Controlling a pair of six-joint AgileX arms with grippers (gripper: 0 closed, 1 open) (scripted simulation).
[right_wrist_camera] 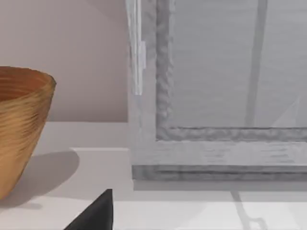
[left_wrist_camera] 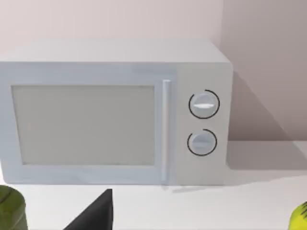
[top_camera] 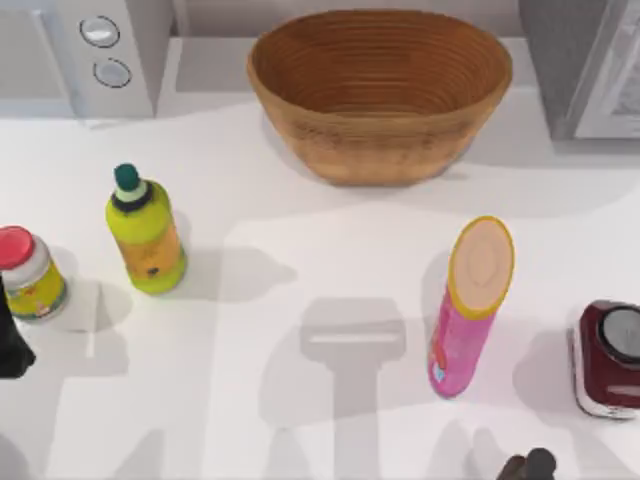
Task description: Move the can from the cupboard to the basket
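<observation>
Sitting at the table's left edge, the left arm [top_camera: 12, 350] is parked; I can't tell its grip. Farther back, the basket [top_camera: 380, 95] stands mid-table, the cupboard [top_camera: 585, 65] right of it. The can stands in plain view.

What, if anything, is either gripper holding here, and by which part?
Nothing appears held. The left arm sits at the table's left edge by the red-lidded jar, the right arm at the near edge; the basket is empty, the can stands on the table.
</observation>
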